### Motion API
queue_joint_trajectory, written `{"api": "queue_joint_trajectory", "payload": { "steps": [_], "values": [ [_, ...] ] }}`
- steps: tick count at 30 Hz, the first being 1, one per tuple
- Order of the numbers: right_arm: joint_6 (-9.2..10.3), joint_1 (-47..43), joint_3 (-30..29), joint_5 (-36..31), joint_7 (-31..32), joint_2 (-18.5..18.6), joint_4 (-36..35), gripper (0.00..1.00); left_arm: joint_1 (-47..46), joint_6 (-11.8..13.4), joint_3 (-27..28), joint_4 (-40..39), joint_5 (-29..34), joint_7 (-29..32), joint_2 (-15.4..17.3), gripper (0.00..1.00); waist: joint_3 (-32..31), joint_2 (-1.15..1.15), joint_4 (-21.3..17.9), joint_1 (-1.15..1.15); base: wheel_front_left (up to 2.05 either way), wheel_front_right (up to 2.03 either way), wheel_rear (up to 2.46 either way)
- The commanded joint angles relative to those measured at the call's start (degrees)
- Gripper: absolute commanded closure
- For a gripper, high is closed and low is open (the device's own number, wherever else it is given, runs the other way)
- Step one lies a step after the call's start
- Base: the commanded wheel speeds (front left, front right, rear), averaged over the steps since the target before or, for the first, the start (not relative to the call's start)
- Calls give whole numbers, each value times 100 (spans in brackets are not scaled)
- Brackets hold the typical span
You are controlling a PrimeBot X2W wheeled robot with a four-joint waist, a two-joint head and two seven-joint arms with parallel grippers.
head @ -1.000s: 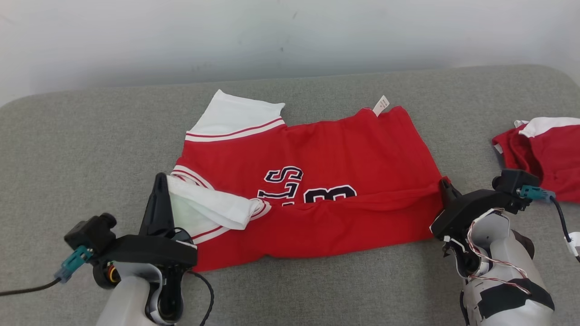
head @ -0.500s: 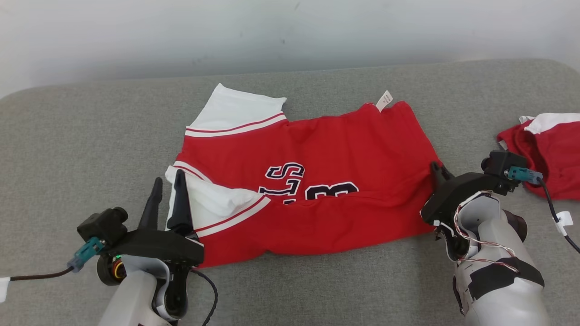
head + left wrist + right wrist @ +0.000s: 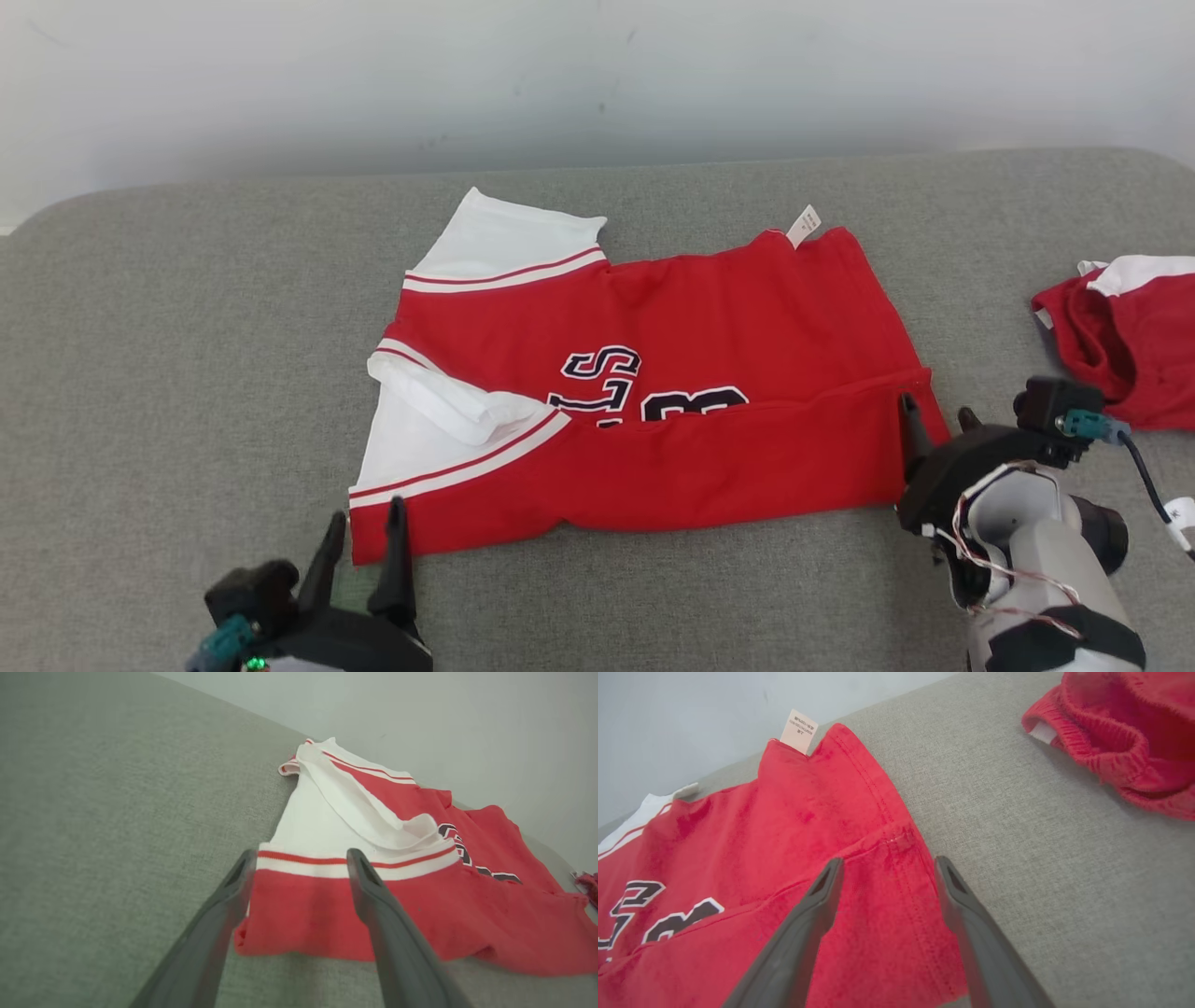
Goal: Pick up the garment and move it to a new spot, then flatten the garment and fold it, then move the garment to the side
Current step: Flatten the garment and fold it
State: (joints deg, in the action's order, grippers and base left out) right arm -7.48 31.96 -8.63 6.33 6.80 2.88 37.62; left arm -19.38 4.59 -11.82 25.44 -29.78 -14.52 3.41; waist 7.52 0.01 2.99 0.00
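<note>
Two grippers stand open and empty, my left gripper (image 3: 365, 516) at one near corner of the red shirt (image 3: 709, 327) and my right gripper (image 3: 934, 409) at the other, the cloth spread just ahead of both; I'd pinch both corners level so the next fold stays straight.

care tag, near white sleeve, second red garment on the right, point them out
care tag (image 3: 798, 730), right wrist view, middle of the printed label
near white sleeve (image 3: 313, 826), left wrist view, flat white panel above the stripes
second red garment (image 3: 1125, 350), head view, red body below its white part
</note>
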Motion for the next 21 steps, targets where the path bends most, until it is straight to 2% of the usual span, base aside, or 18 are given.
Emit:
{"api": "queue_joint_trajectory", "payload": {
  "steps": [1,6,12,21],
  "values": [
    [-2,-207,-10,-119,107,-1,-191,0,168,49,-45,-30,19,50,31,0,-21,-1,7,0,0,0,0],
    [-2,-519,-96,-322,526,0,-629,0,294,289,-164,-9,222,196,93,0,-27,-1,0,0,0,0,0],
    [-2,-543,-242,-690,927,0,-646,0,222,565,-279,146,409,420,166,0,3,-1,-33,0,0,0,0],
    [-2,-595,-193,-611,1184,-2,-579,0,168,578,-308,305,306,546,152,0,39,-1,1,0,0,0,0]
  ]
}}
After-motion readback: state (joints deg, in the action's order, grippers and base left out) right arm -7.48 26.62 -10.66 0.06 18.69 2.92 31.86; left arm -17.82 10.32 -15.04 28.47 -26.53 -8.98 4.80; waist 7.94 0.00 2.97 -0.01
